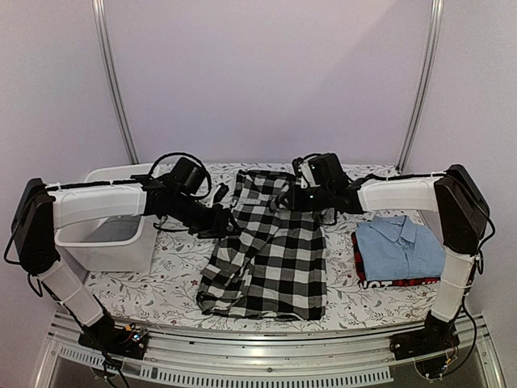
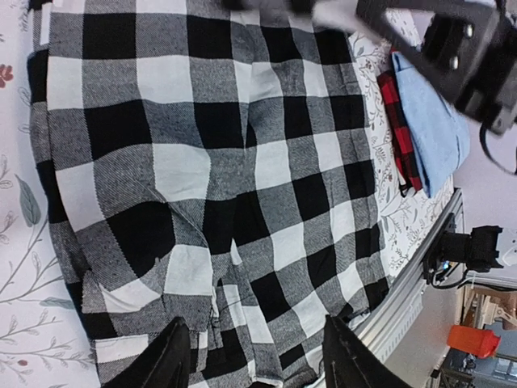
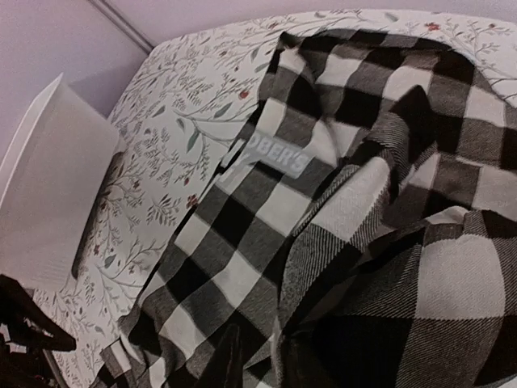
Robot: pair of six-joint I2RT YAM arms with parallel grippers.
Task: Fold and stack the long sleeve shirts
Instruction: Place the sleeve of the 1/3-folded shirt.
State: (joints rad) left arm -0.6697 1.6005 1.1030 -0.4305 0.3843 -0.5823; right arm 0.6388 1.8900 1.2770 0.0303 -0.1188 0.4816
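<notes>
Lets go of the black-and-white checked shirt (image 1: 271,259), spread on the middle of the flowery table (image 1: 161,291), at its far end with the right gripper (image 3: 262,365), now opening. Holds the left gripper (image 2: 260,360) open and empty over its left side.

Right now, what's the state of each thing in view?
checked shirt: laid out, far end bunched up
light blue shirt: folded, lying on the red-and-black shirt
red-and-black shirt: folded, under it
white tub: upright, open top
left gripper: open, over the checked shirt
right gripper: opening at a fold of the checked shirt
</notes>
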